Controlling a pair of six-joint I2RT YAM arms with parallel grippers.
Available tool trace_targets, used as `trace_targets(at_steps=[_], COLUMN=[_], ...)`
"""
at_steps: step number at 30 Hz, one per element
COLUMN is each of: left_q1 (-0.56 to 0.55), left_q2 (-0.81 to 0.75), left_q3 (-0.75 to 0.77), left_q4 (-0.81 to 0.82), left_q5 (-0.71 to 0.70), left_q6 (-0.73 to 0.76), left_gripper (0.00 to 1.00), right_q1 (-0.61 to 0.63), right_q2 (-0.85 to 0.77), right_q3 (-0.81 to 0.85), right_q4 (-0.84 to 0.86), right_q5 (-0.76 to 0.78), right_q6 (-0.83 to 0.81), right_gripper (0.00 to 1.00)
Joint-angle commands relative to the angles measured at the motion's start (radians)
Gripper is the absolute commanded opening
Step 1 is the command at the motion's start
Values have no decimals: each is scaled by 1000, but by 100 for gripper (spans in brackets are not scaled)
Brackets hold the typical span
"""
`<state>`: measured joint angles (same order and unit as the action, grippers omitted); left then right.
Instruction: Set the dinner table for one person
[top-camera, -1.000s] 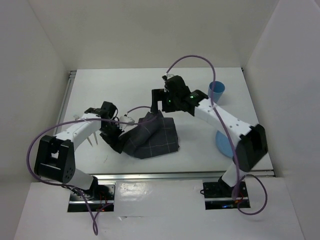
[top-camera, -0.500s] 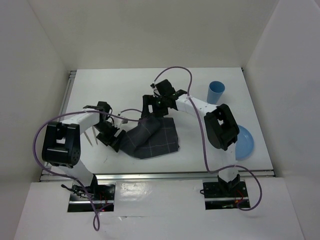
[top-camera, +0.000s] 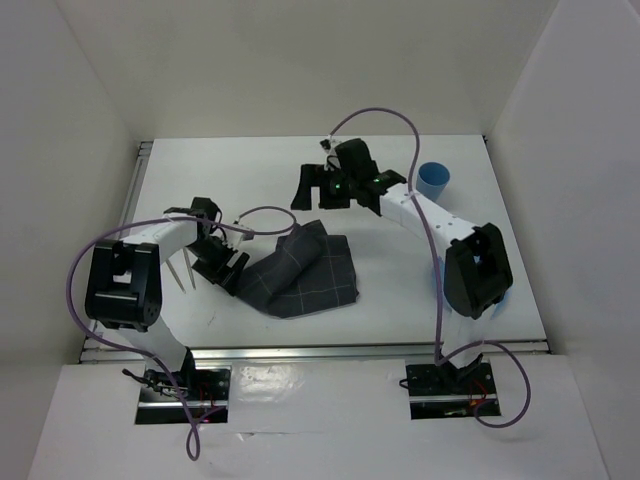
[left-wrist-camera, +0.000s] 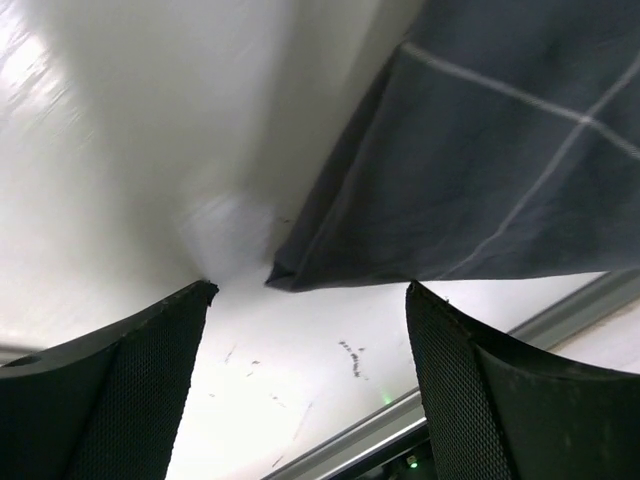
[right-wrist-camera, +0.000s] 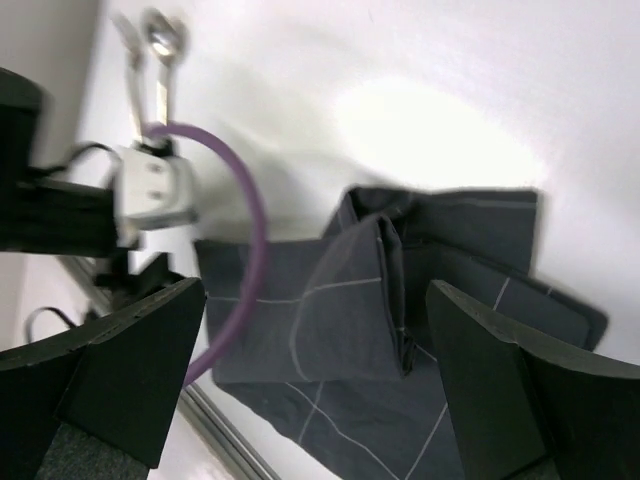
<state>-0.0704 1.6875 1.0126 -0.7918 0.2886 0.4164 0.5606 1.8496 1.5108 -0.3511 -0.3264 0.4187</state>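
A dark grey checked cloth (top-camera: 305, 270) lies rumpled and partly folded on the white dinner table (top-camera: 250, 180). My left gripper (top-camera: 228, 270) stands open, low at the cloth's left corner. In the left wrist view that corner (left-wrist-camera: 290, 275) lies just beyond the left gripper (left-wrist-camera: 310, 290), and nothing is between the fingers. My right gripper (top-camera: 315, 192) hangs open above the table, beyond the cloth's far edge. The right wrist view looks down past the right gripper (right-wrist-camera: 315, 290) onto the folded cloth (right-wrist-camera: 400, 300), well below it. A blue cup (top-camera: 434, 180) stands at the far right.
Pale cutlery (top-camera: 180, 270) lies left of the left gripper and shows as spoon and fork (right-wrist-camera: 150, 50) in the right wrist view. A sliver of blue plate (top-camera: 432, 283) shows behind the right arm. The aluminium rail (left-wrist-camera: 560, 320) runs along the near edge. White walls enclose the table.
The right gripper has sunk slightly and shifted toward the far side, and the cloth's raised fold looks unchanged. The left gripper has shifted slightly at the cloth's corner, its jaws a little narrower.
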Motion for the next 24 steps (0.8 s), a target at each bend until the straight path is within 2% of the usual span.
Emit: trace_targets(at_steps=[1,5,7,13,17,19,22,24], left_q1=[3,3,3,73,96,96,106,90], left_q2=[-40,-49,-49,-65,0,32,87,130], left_q3=[-19,-19,-19,-19,50,72,93,93], left_q4=[42,42,28,-30,-116,-145,-155,-129], left_q5=[-58,-68,-36,93,199,239,232,186], left_q6=[21,31,32,38,16,-7,-40,-50], left_gripper=[87,86,84,81,82,82,82,80], right_q1=[-34,-70,-93,-108,-74,-45,-8,5], right_q2=[-86,-95,-83,51,92,132,204,229], right_q3=[18,19,19,38,-29,-11,46,68], right_q4=[69,70,31,-52,36,46,21,21], right_q5=[-48,-71,-33,-48,-198,-198,-177,-186], right_q6=[-4,49,81,52,28,6,-3,-3], right_gripper=[100,100,100,95,93,93,91,84])
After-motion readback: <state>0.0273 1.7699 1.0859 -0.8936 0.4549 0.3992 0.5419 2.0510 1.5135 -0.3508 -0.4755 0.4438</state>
